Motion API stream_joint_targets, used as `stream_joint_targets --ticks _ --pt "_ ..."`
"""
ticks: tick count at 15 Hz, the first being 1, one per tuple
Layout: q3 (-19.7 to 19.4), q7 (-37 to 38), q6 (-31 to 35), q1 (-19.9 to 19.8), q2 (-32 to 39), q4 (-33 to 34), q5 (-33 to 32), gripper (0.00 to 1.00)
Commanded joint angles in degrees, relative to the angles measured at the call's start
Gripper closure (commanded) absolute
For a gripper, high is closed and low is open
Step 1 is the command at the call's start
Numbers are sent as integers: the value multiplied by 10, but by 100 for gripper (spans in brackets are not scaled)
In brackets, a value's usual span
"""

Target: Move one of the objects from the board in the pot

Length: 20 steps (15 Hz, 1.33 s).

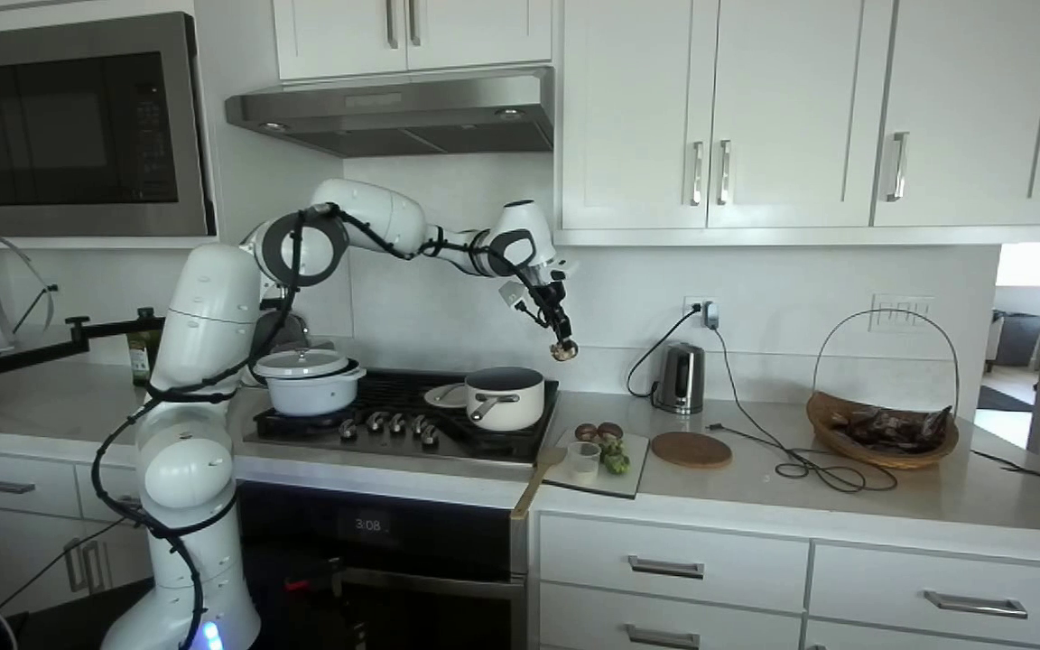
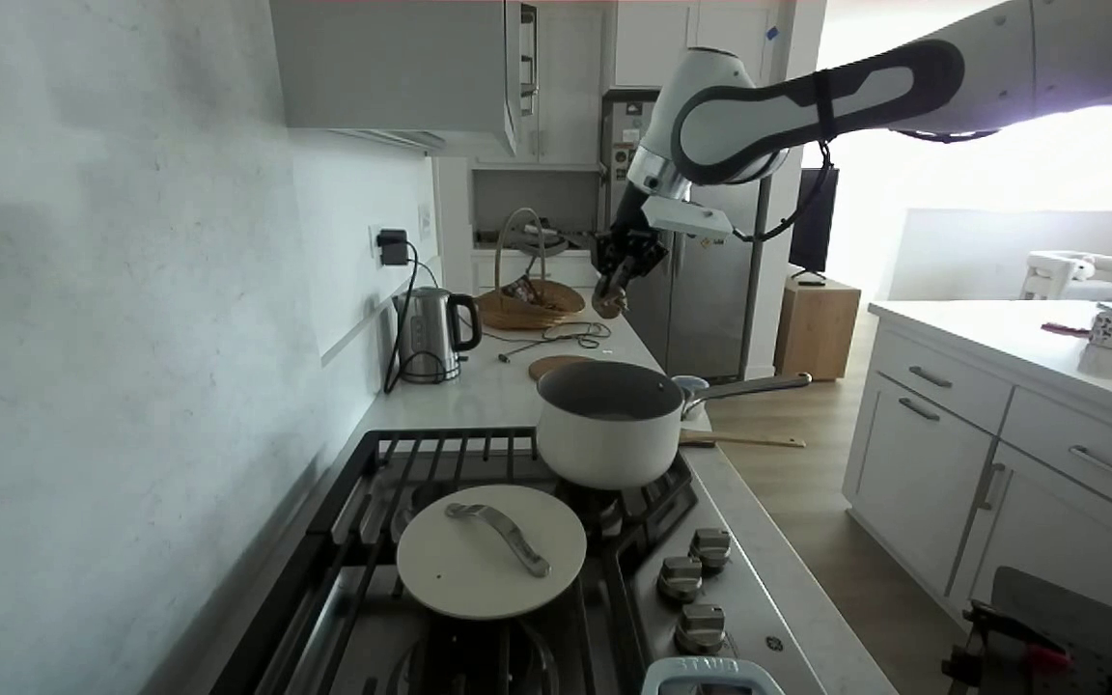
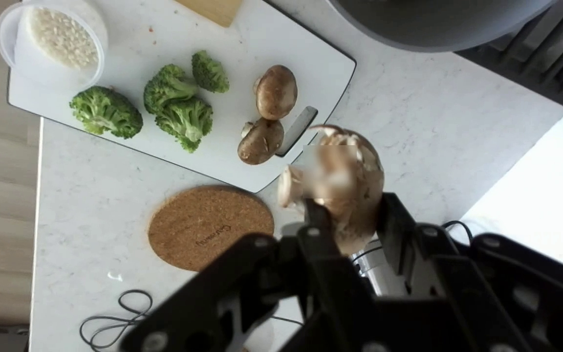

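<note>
The gripper [image 3: 351,209] is pinching a mushroom [image 3: 367,181], which is hanging higher than the pot [image 2: 604,454], apart from it; beside the pot, the board [image 3: 321,73] is bearing broccoli [image 3: 185,119] and two other mushrooms [image 3: 277,93].

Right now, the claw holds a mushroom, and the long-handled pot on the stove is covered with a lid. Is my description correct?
Not fully: the long-handled pot is uncovered; a lid lies beside it on the stove, as both exterior views show. The claw does hold a mushroom.
</note>
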Motion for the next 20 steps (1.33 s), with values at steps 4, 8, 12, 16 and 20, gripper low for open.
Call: stream_joint_targets --ticks 4,8,12,16,20 --pt "30 -35 -2 1 -96 -122 -2 69" --pt "48 -49 -8 3 -125 -171 -2 70" --pt "66 -65 -22 8 -139 -199 4 71" --pt "83 -91 -31 14 -146 -208 21 71" --pt "90 -103 -34 17 -149 -209 22 68"
